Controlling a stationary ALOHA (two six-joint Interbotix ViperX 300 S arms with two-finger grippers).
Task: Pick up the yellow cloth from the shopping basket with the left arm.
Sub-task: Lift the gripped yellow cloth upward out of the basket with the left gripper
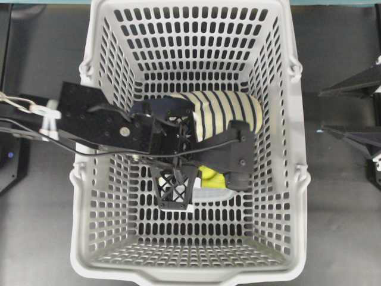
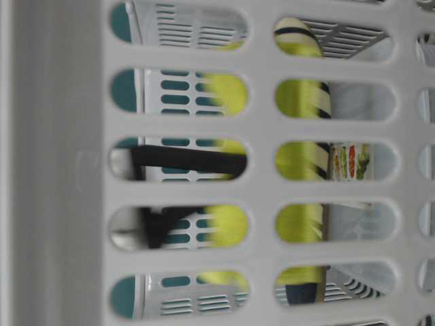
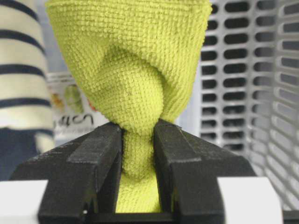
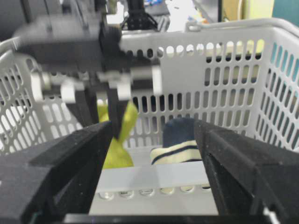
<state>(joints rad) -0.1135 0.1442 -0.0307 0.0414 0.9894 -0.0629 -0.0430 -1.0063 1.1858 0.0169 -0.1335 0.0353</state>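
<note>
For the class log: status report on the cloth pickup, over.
Left gripper shut on yellow cloth, inside shopping basket. Right gripper open, outside, idle. Striped slipper beside cloth, not blocking.

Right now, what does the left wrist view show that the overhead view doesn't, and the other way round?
Only the left wrist view shows the left gripper with its jaws pinching a bunched fold of the yellow cloth. Only the overhead view shows the whole shopping basket, and the right gripper outside it. Both show the cloth, the striped slipper and the slotted basket walls.
</note>
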